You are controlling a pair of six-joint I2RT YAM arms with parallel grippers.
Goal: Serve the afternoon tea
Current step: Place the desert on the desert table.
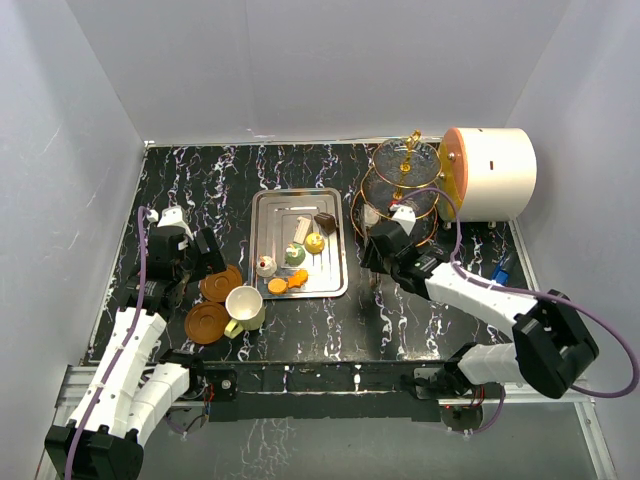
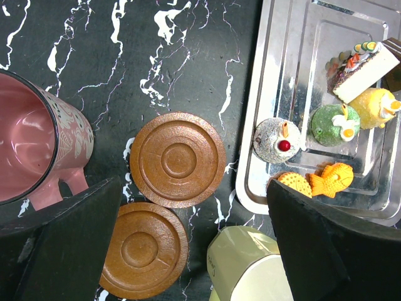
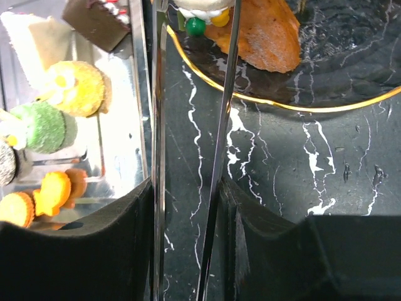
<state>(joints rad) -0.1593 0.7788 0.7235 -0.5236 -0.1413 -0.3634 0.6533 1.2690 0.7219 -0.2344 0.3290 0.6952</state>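
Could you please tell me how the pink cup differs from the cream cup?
The pink cup bears a white pattern; the cream cup looks plain. The pink cup stands left of the two brown saucers, the cream cup right of them, beside the steel tray. Neither sits on a saucer.

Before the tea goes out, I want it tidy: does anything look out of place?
Nothing is spilled or broken. The two brown saucers lie rim against rim, perhaps overlapping, and both are bare: the cream cup and the pink cup stand on the table beside them.
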